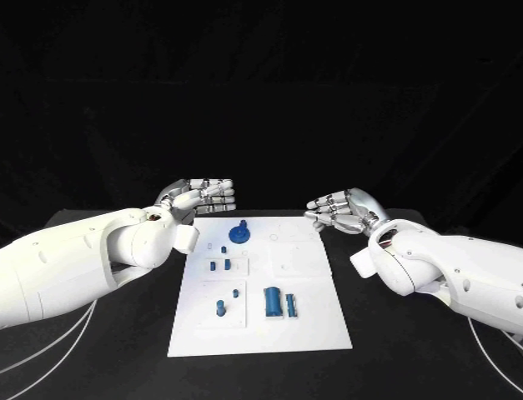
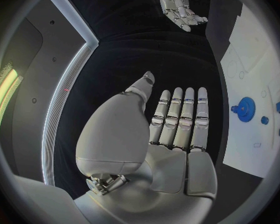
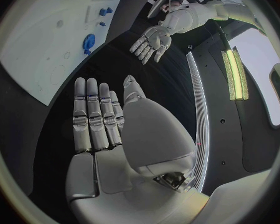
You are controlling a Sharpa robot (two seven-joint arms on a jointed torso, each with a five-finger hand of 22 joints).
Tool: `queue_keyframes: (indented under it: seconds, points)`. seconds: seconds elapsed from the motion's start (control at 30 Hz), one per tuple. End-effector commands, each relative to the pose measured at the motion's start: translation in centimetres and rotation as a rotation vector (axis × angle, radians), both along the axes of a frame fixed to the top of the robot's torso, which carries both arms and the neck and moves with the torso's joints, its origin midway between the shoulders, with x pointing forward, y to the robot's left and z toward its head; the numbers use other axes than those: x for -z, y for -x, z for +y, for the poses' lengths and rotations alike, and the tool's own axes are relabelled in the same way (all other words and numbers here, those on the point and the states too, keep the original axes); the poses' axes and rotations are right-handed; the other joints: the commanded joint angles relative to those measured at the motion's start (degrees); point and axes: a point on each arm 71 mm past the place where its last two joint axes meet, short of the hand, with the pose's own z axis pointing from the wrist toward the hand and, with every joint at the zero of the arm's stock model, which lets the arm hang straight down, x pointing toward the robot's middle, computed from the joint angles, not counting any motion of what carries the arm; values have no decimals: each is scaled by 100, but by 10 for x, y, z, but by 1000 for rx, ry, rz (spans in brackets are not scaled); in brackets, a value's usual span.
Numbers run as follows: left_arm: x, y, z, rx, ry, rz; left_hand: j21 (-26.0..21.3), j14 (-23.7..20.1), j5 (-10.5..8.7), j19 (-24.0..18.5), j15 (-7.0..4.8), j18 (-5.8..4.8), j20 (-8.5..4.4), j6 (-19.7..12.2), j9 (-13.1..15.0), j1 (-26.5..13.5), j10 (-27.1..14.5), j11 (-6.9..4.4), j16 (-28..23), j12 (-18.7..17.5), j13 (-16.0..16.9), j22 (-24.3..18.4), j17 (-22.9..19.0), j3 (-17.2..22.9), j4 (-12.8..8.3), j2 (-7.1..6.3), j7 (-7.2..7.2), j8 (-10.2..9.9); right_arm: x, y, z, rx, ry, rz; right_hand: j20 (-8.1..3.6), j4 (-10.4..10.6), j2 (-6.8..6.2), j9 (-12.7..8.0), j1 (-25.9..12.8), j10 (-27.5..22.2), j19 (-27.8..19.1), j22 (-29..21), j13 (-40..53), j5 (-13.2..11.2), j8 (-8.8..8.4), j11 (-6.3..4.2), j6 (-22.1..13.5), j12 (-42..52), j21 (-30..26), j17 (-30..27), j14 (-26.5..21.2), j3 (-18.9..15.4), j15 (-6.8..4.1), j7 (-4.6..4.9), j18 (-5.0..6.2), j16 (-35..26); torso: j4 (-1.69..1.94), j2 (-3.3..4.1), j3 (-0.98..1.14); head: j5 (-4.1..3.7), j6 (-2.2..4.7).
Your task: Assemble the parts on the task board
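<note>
The white task board (image 1: 309, 321) lies in the middle of the black table. On it are a blue gear (image 1: 239, 233) near the far end, small blue pegs (image 1: 219, 265) in the middle, and a blue block (image 1: 272, 302) with a slimmer piece (image 1: 291, 303) near the front. My left hand (image 1: 201, 197) hovers beyond the board's far left corner, fingers straight and together, holding nothing. My right hand (image 1: 343, 209) hovers off the far right corner, also flat and empty. The left wrist view shows the left hand (image 2: 171, 129), the gear (image 2: 244, 108) and the right hand (image 2: 180, 7).
The right wrist view shows the flat right hand (image 3: 105, 124), the board (image 3: 47, 59) with the gear (image 3: 87, 42), and the left hand (image 3: 149, 40) beyond. Thin white cables (image 1: 45, 354) trail over the table near both arms.
</note>
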Motion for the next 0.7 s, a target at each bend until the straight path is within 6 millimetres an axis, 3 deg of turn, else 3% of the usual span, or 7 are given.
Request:
queue_keyframes:
  seconds: [0.03, 0.4, 0.43, 0.57, 0.6, 0.67, 0.7]
  points:
    - [0, -3, 3, -133, 28, -42, -224, -227, -17, -191, 64, -135, 30, -174, -7, -27, -240, 14, -226, -126, -12, -131, -151, -163, 50, 69, -52, -30, -1, -9, 3, -14, -138, -6, 143, -33, 91, -156, -14, -37, -123, -378, -370, -22, -40, 43, -32, -188, -192, -361, -60, -12, 82, 52, 42, -372, 1, -70, 26, 37, 117]
    - [13, -3, -14, -216, 6, -62, -638, -1775, -15, -1249, 187, -486, 35, -897, -21, 74, -1477, -225, -327, -170, -40, -449, -517, -698, 456, 20, -87, -46, 6, -32, -2, 44, -262, 33, 354, -411, 256, -715, -335, 57, -508, -1720, -1314, -20, -47, 145, -144, -810, -194, -1398, 9, -78, 219, 74, 89, -844, 65, -145, 73, 99, 338]
    - [15, -2, -17, -134, 13, -19, -938, -2782, -297, -2201, -156, -934, -468, -2258, -366, -2327, -2723, -468, -609, -482, -362, -765, -809, -1151, 174, 230, -355, -381, 7, -31, -3, 67, -167, 21, -100, -633, -227, -905, -2755, -1721, -1947, -2471, -1808, -389, -412, -150, -1707, -1201, -554, -1587, -1751, 184, -50, -293, -292, -1197, 38, -119, 50, 87, 279]
    - [15, 1, -19, -141, 4, -26, -938, -3079, -297, -2471, -238, -934, -592, -2624, -366, -2889, -3075, -538, -609, -482, -362, -765, -809, -1151, 120, 277, -419, -381, 7, -28, -2, 81, -189, 18, -221, -710, -227, -974, -3428, -2137, -2336, -2714, -1808, -496, -412, -230, -2123, -1201, -554, -1670, -2200, 253, -104, -373, -292, -1197, 94, -117, 69, 54, 313]
    - [16, 3, -20, -147, -3, -32, -938, -3217, -297, -2601, -286, -934, -662, -2807, -366, -3209, -3246, -573, -609, -482, -362, -765, -809, -1151, 80, 693, -455, -381, 7, -25, -2, 92, -205, 17, -282, -747, -227, -1381, -3754, -2370, -2531, -2817, -1808, -547, -412, -271, -2334, -1201, -554, -2087, -2435, 289, -139, -420, -303, -1197, 139, -115, 85, 27, 340]
    - [16, 6, -22, -157, -16, -42, -938, -3356, -297, -2735, -332, -934, -729, -2993, -366, -3531, -3417, -606, -609, -482, -362, -765, -809, -1151, 42, 693, -493, -381, 6, -20, -1, 113, -234, 15, -342, -778, -227, -1381, -4071, -2600, -2722, -2918, -1808, -599, -412, -312, -2541, -1201, -554, -2087, -2665, 321, -172, -468, -378, -1197, 219, -111, 113, -20, 388]
    - [17, 9, -23, -164, -24, -49, -938, -3453, -297, -2824, -362, -934, -776, -3119, -366, -3749, -3533, -630, -609, -482, -362, -765, -809, -1151, 16, 693, -516, -381, 6, -17, -1, 126, -251, 14, -374, -1194, -227, -1381, -4244, -2723, -2825, -2972, -1808, -625, -412, -333, -2653, -1201, -554, -2087, -2789, 339, -191, -493, -386, -1197, 269, -109, 130, -50, 418]
